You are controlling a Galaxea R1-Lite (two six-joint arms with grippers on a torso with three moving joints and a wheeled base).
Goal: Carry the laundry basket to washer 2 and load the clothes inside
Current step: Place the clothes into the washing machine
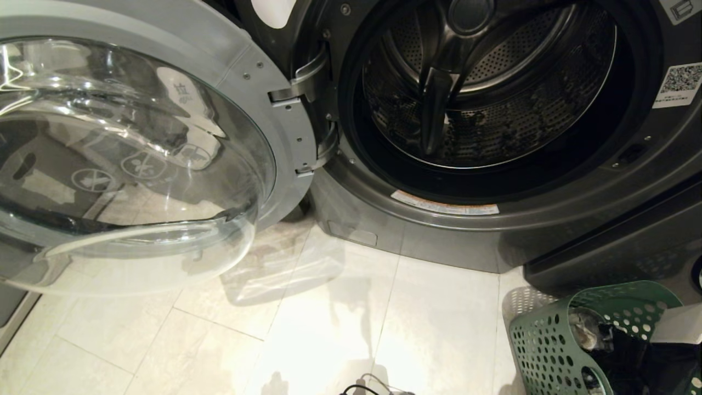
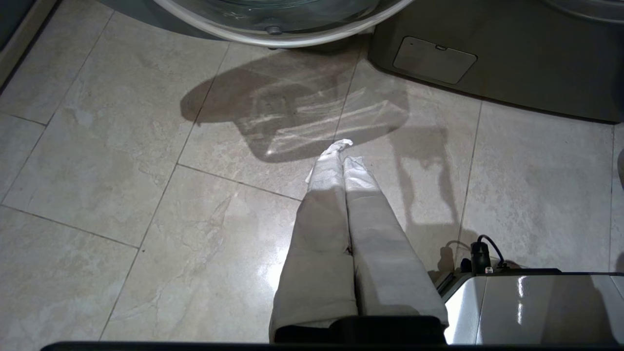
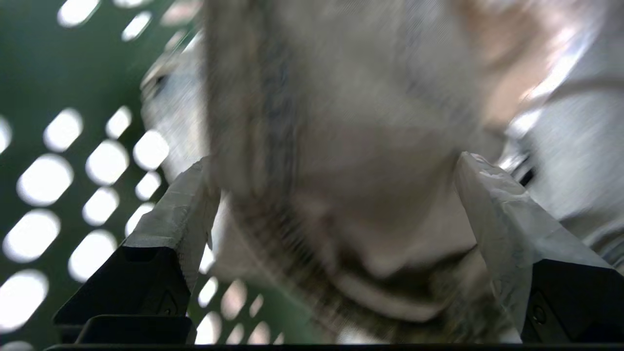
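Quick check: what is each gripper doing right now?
Left gripper: shut, empty, above the floor.
Right gripper: open inside the basket, around pale clothes, not gripping.

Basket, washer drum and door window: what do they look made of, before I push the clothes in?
Basket: looks like moulded green plastic, matte, its walls punched with rows of round holes. Drum: seems to be bare metal, probably stainless steel, shiny and finely perforated, with a dark paddle that may be plastic. Door window: clear bowl, glass or clear plastic, glossy with reflections, set in a grey ring.
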